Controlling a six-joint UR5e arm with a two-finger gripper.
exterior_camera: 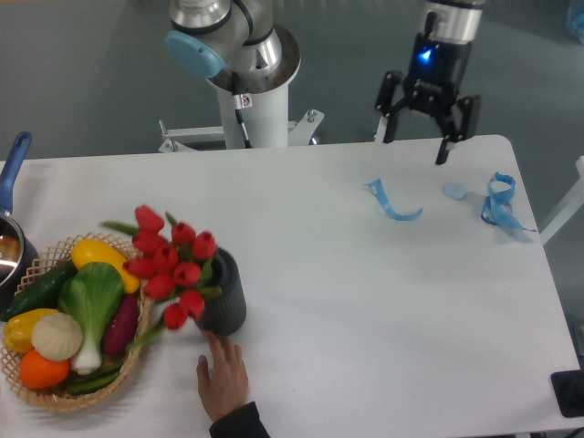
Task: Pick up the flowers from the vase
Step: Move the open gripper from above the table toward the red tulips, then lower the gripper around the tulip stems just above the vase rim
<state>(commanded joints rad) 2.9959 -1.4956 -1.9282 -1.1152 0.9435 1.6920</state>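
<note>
The gripper (pixel 422 140) hangs wide open above the worktop's (pixel 365 301) far edge. The flowers (pixel 169 265) lean from the vase (pixel 226 297) near the front left, beside a basket (pixel 55 397).

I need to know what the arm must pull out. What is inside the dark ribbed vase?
The vase holds the red flowers, leaning left over the wicker basket. Their lower stems are hidden by the vase wall, so its inside cannot be seen.
</note>
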